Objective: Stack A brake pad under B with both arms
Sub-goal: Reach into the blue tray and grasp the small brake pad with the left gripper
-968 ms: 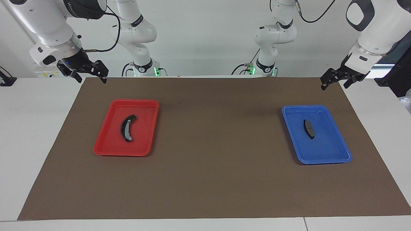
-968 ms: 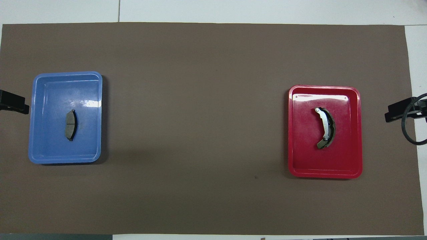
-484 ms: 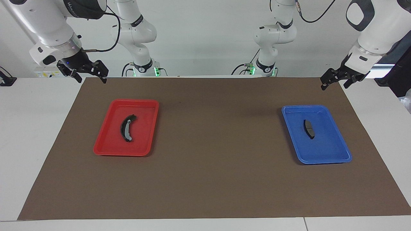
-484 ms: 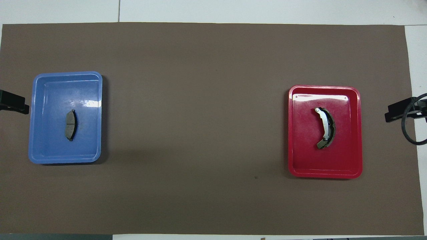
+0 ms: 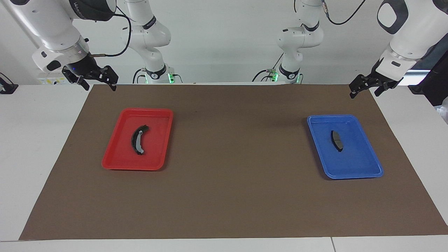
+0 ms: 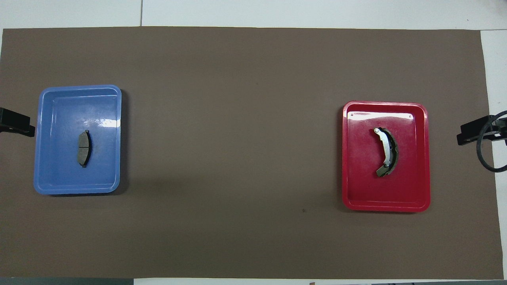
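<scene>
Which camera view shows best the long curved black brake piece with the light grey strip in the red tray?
The overhead view: the long curved black brake piece is seen flat from above, so its full crescent and grey strip are plain in the red tray. The facing view shows the piece slantwise and smaller.

mat (image 5: pixel 231 196): plain brown | table (image 5: pixel 35 140): white | one tray (image 5: pixel 119 162): bright red | other tray (image 5: pixel 364 168): blue | brake pad (image 5: pixel 337 140): dark grey, faint centre groove | curved brake piece (image 5: pixel 138 139): black w/ light grey strip | arms (image 5: pixel 56 31): white, black grippers
</scene>
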{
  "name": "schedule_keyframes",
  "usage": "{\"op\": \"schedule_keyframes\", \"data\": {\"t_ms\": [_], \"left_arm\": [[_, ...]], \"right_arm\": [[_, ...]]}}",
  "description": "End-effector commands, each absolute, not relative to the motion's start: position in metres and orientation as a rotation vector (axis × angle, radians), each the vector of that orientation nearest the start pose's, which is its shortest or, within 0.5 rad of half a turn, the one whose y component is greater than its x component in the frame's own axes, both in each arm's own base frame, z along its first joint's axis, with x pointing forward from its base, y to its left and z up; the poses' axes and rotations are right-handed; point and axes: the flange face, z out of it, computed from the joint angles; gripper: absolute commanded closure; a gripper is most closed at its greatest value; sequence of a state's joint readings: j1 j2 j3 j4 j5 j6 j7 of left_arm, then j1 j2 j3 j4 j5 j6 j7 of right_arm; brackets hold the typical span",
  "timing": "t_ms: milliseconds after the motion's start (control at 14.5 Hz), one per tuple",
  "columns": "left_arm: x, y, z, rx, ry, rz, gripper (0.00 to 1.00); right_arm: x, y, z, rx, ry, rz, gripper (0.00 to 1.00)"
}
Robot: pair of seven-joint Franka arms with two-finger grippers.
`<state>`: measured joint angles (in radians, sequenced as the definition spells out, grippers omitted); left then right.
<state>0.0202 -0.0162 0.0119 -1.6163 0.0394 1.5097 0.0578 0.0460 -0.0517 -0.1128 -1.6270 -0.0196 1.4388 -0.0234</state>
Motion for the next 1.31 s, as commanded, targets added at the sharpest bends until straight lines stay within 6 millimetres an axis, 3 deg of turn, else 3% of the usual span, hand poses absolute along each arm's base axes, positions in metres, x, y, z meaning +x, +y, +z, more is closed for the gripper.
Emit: {"op": "schedule_keyframes", "data": {"t_ms": [0, 138, 346, 553, 761, 899, 1037, 1245], "left_arm": [[0.53, 0.017, 0.607, -3.104, 0.023, 0.159, 0.0], [0.527, 0.021, 0.598, -3.106, 0.031, 0.103, 0.01], [0.519, 0.021, 0.56, -3.105, 0.057, -0.045, 0.0], [0.522, 0.023, 0.497, -3.102, 0.142, -0.053, 0.0], [0.528, 0.037, 0.405, -3.1, 0.169, -0.083, 0.0], [0.53, 0.045, 0.359, -3.099, 0.146, -0.118, 0.0], [0.531, 0.052, 0.331, -3.099, 0.128, -0.132, 0.0], [0.532, 0.055, 0.306, -3.103, 0.123, -0.111, 0.02]], "right_arm": [[0.524, -0.04, 0.615, -3.125, 0.043, 0.202, 0.0], [0.524, -0.04, 0.615, -3.125, 0.043, 0.202, 0.0], [0.524, -0.04, 0.615, -3.125, 0.045, 0.202, 0.0], [0.524, -0.04, 0.615, -3.125, 0.043, 0.202, 0.0], [0.524, -0.04, 0.615, -3.125, 0.043, 0.202, 0.0], [0.524, -0.04, 0.615, -3.125, 0.043, 0.202, 0.0], [0.524, -0.04, 0.615, -3.125, 0.043, 0.202, 0.0], [0.524, -0.04, 0.615, -3.125, 0.043, 0.202, 0.0]]}}
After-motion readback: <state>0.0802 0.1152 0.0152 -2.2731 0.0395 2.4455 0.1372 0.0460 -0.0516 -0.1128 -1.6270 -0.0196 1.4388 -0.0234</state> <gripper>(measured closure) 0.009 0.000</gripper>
